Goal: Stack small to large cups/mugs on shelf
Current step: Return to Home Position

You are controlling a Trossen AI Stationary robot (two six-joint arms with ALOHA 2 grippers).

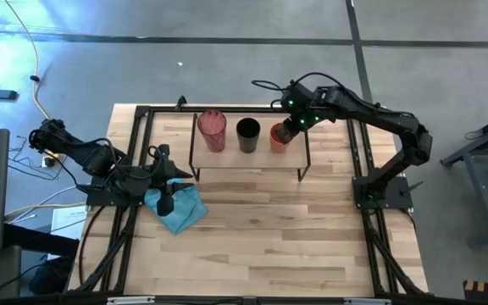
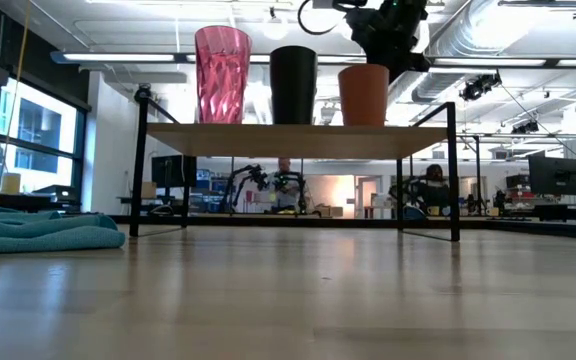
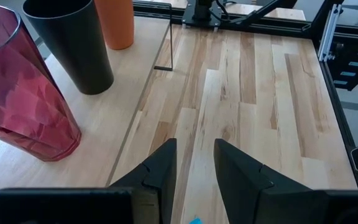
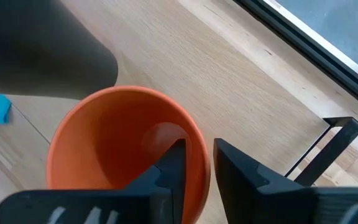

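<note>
On the wooden table (image 1: 269, 246), the shelf (image 1: 252, 161) is topped by pink tumbler (image 1: 212, 131), black cup (image 1: 247, 134) and empty orange cup (image 2: 365, 95), whose rim is straddled by the parted right gripper (image 4: 199, 149). The left gripper (image 3: 195, 146) is held ajar over teal cloth (image 1: 185, 213).

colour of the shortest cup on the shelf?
Orange. The cup shows best in the right wrist view.

From above, the right claw (image 1: 288, 130) hides part of the rim of the orange cup (image 1: 275, 141).
</note>
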